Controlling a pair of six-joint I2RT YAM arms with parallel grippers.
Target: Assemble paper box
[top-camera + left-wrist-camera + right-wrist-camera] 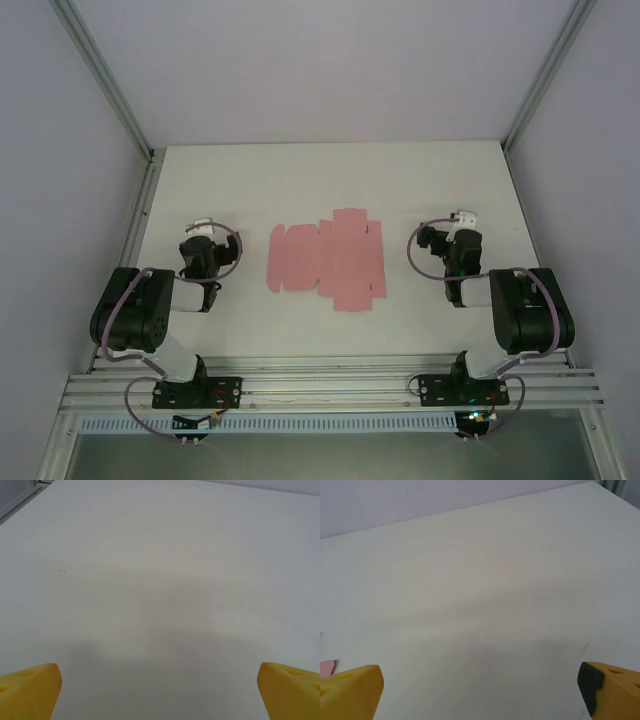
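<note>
- The paper box (328,260) is an unfolded pink die-cut sheet with tabs and notches along its edges. It lies flat on the white table (330,180), roughly at the middle of the surface.
- In the top view, the sheet sits between the two arms and is apart from both. No part of it is raised or folded.
- The left gripper (200,234) is positioned to the left of the sheet, over bare table.
- In the left wrist view, the left gripper (160,692) has its jaws set wide apart. One yellow fingertip (30,690) shows at each lower corner, with bare table surface between them. Nothing is held.
- The right gripper (462,224) is positioned to the right of the sheet, also over bare table.
- In the right wrist view, the right gripper (480,692) has its jaws spread wide as well. Its yellow fingertips (351,691) frame bare table surface, and nothing is held.
- A small pink corner of the paper box (327,666) shows at the left edge of the right wrist view, just above the left fingertip. Contact cannot be determined from that view.
- An aluminium rail frame (330,385) runs along the near edge of the table and carries both arm bases.
</note>
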